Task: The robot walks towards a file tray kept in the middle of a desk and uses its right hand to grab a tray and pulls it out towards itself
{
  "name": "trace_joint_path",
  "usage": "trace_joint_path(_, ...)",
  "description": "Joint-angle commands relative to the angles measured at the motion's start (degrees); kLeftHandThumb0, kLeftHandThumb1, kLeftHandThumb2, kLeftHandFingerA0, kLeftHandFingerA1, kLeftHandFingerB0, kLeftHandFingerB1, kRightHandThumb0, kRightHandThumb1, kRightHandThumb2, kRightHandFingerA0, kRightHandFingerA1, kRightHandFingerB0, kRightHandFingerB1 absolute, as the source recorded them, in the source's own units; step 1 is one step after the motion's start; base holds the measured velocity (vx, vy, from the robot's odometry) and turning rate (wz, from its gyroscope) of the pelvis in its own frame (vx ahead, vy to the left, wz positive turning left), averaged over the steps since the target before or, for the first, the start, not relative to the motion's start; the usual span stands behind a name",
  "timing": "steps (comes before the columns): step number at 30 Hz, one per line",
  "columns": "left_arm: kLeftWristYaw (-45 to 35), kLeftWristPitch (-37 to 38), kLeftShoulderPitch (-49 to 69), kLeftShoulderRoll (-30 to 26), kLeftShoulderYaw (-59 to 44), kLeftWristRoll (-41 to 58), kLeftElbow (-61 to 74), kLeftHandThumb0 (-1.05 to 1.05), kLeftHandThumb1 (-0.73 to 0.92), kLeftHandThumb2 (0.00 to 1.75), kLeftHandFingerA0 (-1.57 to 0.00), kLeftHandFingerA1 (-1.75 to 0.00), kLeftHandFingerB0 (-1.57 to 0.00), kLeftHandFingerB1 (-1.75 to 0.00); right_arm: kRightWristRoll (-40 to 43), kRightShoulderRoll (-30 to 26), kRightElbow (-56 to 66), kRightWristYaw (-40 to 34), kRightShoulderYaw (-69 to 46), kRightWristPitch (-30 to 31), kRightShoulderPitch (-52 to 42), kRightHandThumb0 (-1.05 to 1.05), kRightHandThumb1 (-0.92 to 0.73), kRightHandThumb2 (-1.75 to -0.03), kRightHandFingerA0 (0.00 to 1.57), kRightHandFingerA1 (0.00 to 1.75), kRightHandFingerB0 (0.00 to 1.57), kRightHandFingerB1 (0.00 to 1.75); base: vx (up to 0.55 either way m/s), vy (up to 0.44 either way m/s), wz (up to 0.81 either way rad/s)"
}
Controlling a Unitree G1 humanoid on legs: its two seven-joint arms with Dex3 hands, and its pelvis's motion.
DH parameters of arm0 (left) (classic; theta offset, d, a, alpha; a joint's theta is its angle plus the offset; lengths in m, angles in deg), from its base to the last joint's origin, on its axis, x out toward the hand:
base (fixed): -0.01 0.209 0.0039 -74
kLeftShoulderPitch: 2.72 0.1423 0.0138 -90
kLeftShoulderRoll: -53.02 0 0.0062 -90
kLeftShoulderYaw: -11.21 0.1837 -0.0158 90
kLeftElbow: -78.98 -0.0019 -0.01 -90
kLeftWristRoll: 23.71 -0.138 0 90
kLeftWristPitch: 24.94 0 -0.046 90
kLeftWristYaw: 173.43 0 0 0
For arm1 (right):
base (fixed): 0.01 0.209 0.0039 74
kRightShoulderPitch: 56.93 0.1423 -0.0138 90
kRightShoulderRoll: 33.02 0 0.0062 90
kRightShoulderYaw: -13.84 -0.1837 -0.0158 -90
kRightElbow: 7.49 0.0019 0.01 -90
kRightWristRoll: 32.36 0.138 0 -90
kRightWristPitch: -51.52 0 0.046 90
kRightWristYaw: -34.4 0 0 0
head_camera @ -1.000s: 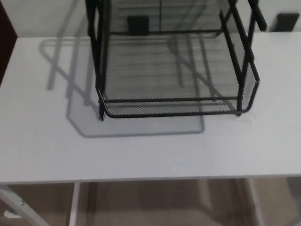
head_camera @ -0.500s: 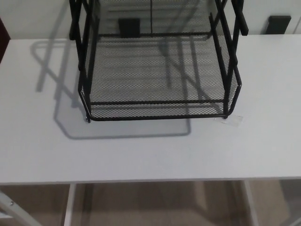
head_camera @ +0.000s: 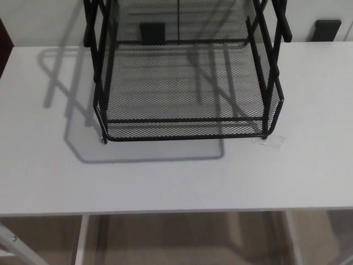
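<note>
Between the earlier frames and this one the whole view had slid, so that the file tray [head_camera: 187, 83] sat further left in the picture than a second before and a touch lower than half a second before; that was the camera shifting, not the tray.

It stood on the white table [head_camera: 165, 176], toward the far edge and roughly midway along the table's width. Its lowest mesh tray [head_camera: 185, 130] faced the camera, the front rim rounded at both corners, and black upright posts rose at either side and ran out of the top of the picture. A hard shadow of the frame fell on the tabletop to the left and in front of the rack. A small pale tag [head_camera: 270, 141] lay on the table just beside the rack's front right foot.

Neither of the robot's hands showed, so nothing could be said of their fingers. Below the near edge of the table, white legs [head_camera: 81, 243] and a tan floor [head_camera: 182, 243] were visible.
</note>
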Motion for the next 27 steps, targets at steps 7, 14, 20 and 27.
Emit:
trace_joint_path(7,-3.11,-2.31,-1.54,-2.03,-1.71,1.81,2.75,-0.31,0.52,0.63,-0.29,-0.49,-0.15,-0.36,6.56,1.66,60.63,-12.10,-38.56,-15.72,2.29,-0.46,-0.72,-0.62,0.34,0.43,0.26,0.37,0.00,0.000,0.00)
trace_joint_path(14,-3.10,-3.89,-1.40,-2.01,-1.73,1.62,4.37,-0.31,0.52,0.63,-0.30,-0.50,-0.16,-0.36,-17.17,-1.56,68.31,-1.56,-22.04,-2.23,22.22,-0.65,-0.52,-0.83,0.16,0.45,0.09,0.41,0.00,0.000,0.00)
trace_joint_path(20,-3.97,-3.71,-0.76,-2.45,-1.52,1.56,5.41,-0.30,0.53,0.62,-0.31,-0.51,-0.14,-0.36,-41.49,0.12,60.02,14.62,-3.06,2.84,37.59,-0.89,-0.47,-0.67,0.00,0.27,0.00,0.00,0.00,0.000,0.00)
trace_joint_path(27,-4.17,-2.60,-1.57,-2.48,-0.99,1.16,2.78,-0.32,0.53,0.63,-0.29,-0.49,-0.14,-0.36,-62.46,3.16,43.27,12.09,10.14,8.02,44.38,-0.69,-0.56,-0.49,0.00,0.00,0.00,0.00,0.00,0.000,0.00)
